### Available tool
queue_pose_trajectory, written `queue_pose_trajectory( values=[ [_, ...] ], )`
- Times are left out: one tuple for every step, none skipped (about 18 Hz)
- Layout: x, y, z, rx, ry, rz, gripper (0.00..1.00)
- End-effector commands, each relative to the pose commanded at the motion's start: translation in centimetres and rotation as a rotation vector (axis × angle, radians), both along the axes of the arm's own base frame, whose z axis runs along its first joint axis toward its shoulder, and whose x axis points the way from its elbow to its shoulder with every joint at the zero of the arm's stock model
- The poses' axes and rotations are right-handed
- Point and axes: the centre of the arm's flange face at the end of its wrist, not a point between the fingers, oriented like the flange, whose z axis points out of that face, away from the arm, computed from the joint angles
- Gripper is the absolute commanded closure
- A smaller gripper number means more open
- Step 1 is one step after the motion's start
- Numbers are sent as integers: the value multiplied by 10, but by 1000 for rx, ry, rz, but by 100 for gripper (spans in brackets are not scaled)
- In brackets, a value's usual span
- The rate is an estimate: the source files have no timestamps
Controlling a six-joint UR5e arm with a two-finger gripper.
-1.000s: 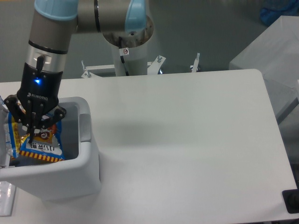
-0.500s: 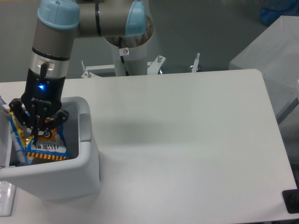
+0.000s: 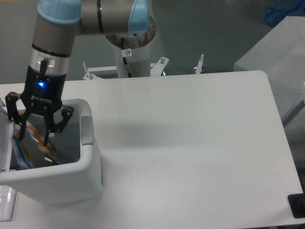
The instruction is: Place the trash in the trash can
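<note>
The white trash can (image 3: 76, 179) stands at the table's left front, its top uncovered. Directly over its opening hangs my gripper (image 3: 34, 134), open, fingers spread with nothing between them. Below the fingers the blue-orange snack packet (image 3: 25, 143) is falling into the can, blurred by its motion, only partly visible. A clear plastic item (image 3: 5, 201), possibly the bottle, shows at the left edge in front of the can, mostly cut off.
The can's grey tab (image 3: 87, 130) faces right toward the white table (image 3: 190, 143). The robot base (image 3: 129, 57) stands behind the table's far edge. A grey-white block (image 3: 279, 71) sits off the table's right side.
My gripper was shut on the snack packet over the can; it has opened and risen slightly, and the packet is dropping deeper into the can.
</note>
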Motion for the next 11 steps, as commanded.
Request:
queue_pose_trajectory(
  values=[
    [-1, -1, 1, 1, 0, -1, 0],
    [-1, -3, 4, 5, 5, 2, 0],
    [-7, -7, 9, 12, 11, 12, 0],
    [-20, -13, 14, 21, 20, 34, 0],
    [-38, -23, 23, 33, 36, 63, 0],
    [-56, -32, 29, 42, 58, 85, 0],
    [-80, -42, 34, 47, 85, 111, 0],
    [-107, -53, 40, 51, 115, 144, 0],
    [-131, -64, 46, 51, 146, 174, 0],
    [-148, -73, 51, 43, 179, 198, 0],
    [-164, -81, 52, 26, 225, 210, 0]
  ],
)
